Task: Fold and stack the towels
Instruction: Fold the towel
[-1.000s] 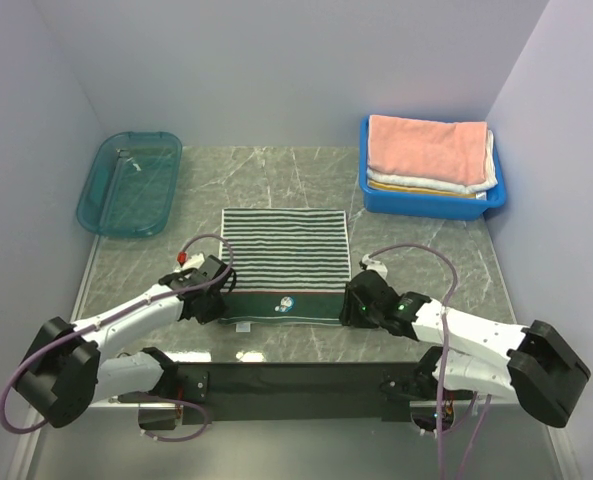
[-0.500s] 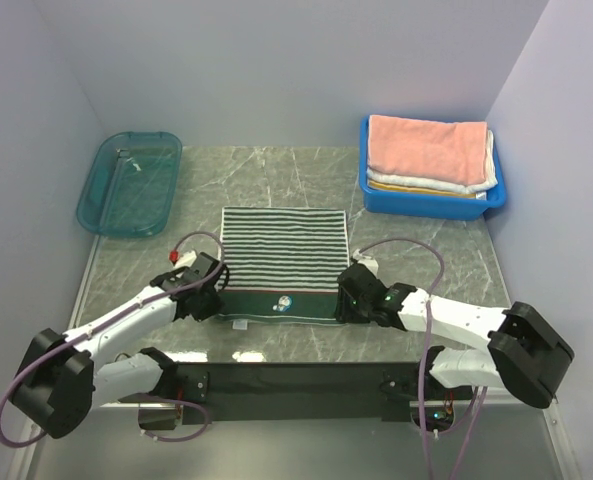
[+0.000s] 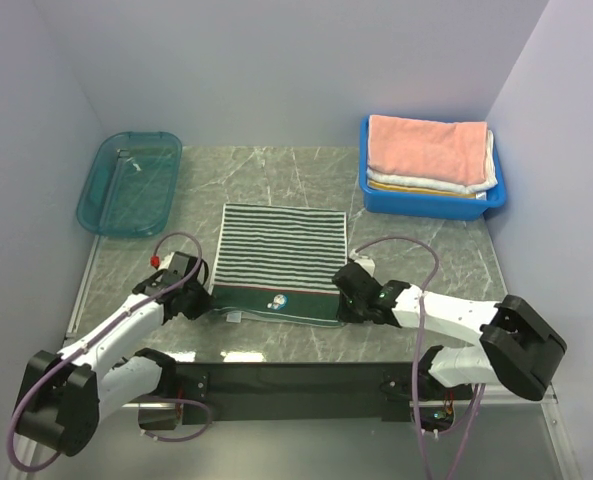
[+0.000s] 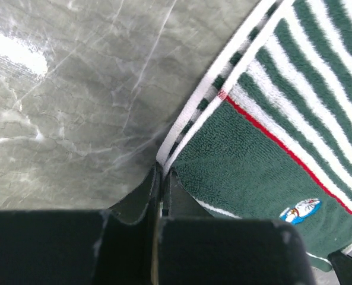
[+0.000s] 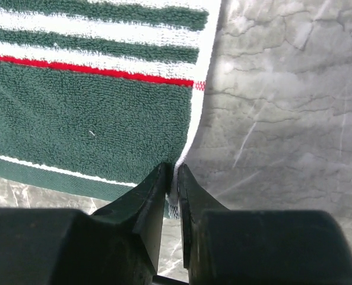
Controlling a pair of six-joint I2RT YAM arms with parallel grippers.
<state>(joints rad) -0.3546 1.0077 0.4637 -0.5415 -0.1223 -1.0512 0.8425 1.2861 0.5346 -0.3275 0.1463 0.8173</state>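
The dark-green-and-white striped towel (image 3: 281, 260) lies spread on the table centre, its near band plain green with a small cartoon patch. My left gripper (image 3: 198, 297) is shut on the towel's near left edge (image 4: 181, 127). My right gripper (image 3: 347, 301) is shut on the near right edge (image 5: 190, 133). Both near corners are raised slightly off the table. The salmon pink towel (image 3: 426, 147) lies folded on top of a white one and a yellow-and-white one in the blue bin (image 3: 431, 205) at the back right.
A teal see-through tray (image 3: 129, 182) sits at the back left. The table is grey marble (image 3: 416, 260). White walls close in on three sides. Purple cables loop over both wrists.
The left gripper has moved slightly left, carrying the towel's near left corner with it; the near band still sits about where it was on the table and the left arm has swung left.
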